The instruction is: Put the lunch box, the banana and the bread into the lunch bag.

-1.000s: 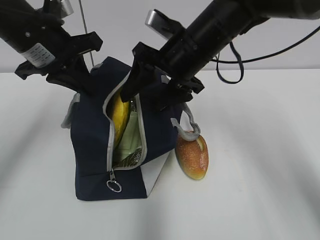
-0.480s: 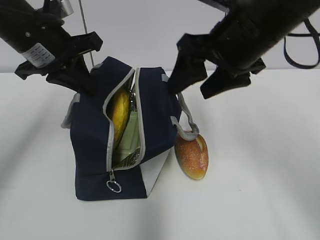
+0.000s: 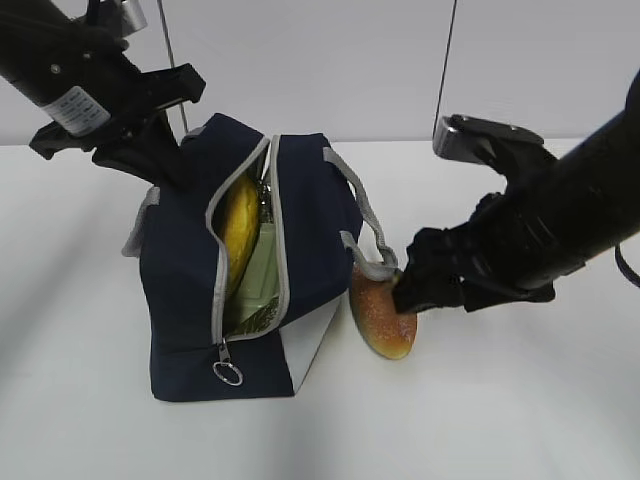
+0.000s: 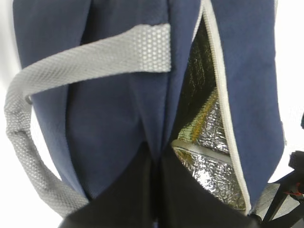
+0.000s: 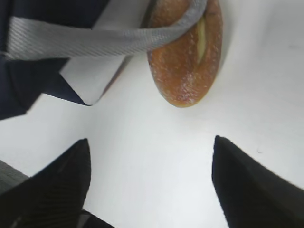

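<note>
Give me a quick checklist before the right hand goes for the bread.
1. Right hand open: ok, jaws stand wide.
2. Bread in line with the jaws: ok, ahead of them on the table.
3. Bread free of the grey handle: not ok, the strap lies across it.
4. Lunch bag mouth open: ok, left hand pinches the fabric.
5. Banana and lunch box inside: ok.
6. Room left for the bread: cannot tell.
</note>
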### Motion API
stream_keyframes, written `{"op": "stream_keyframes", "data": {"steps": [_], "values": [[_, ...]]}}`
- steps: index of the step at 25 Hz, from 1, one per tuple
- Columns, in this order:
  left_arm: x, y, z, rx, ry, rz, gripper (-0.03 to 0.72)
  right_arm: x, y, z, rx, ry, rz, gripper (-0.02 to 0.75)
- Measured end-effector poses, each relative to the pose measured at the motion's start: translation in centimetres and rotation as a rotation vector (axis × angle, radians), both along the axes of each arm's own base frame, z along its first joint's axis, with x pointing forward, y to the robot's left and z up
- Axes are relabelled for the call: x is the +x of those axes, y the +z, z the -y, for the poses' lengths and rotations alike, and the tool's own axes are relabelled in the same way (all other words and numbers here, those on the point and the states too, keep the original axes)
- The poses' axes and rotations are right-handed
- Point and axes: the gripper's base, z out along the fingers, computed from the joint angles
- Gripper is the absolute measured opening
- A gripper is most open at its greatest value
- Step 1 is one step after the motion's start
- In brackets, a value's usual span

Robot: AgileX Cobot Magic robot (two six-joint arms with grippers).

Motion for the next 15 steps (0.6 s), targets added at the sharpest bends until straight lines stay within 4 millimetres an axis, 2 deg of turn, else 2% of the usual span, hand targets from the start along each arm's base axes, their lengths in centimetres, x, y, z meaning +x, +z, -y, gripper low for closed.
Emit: {"op": "stream_keyframes", "data": {"steps": [4,10,15], "values": [[0.0,0.0,0.0,0.003,-0.001,0.001,-0.003,-0.3,-1.8,0.5,-0.047,0.004,0.020,0.585],[0.0,0.0,-0.1,0.008,-0.001,0.002,-0.003,1.2,-5.5,0.3,-0.096,-0.013,-0.016,0.589],[0.0,0.0,-0.1,0.010,-0.002,0.002,-0.003,2.8,-7.5,-0.3,-0.118,0.034,-0.036,0.646]]}}
